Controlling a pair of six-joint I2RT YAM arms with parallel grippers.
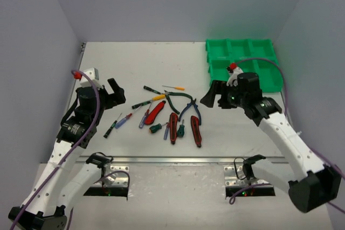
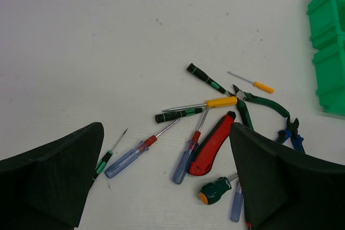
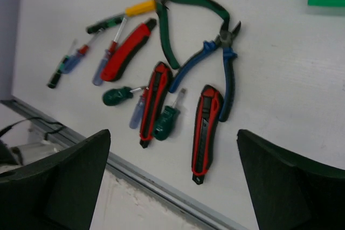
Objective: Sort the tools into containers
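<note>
The tools lie in a loose pile mid-table: green-handled pliers point(image 1: 175, 99), blue-handled pliers point(image 1: 191, 112), three red-black cutters point(image 1: 173, 127) and several thin screwdrivers point(image 1: 123, 120). The green six-compartment tray point(image 1: 242, 60) stands at the far right. My left gripper point(image 1: 110, 92) is open and empty, left of the pile; its view shows blue-handled screwdrivers point(image 2: 126, 157) and a red cutter point(image 2: 213, 144) between the fingers point(image 2: 59, 176). My right gripper point(image 1: 213, 95) is open and empty, between pile and tray; its view shows a red-black cutter point(image 3: 205, 127) and the blue pliers point(image 3: 223, 74) above it.
A metal rail point(image 1: 183, 160) runs along the table's near edge, also seen in the right wrist view point(image 3: 135, 171). Grey walls close in the table on the left, back and right. A purple cable point(image 1: 269, 65) arcs over the tray's near side.
</note>
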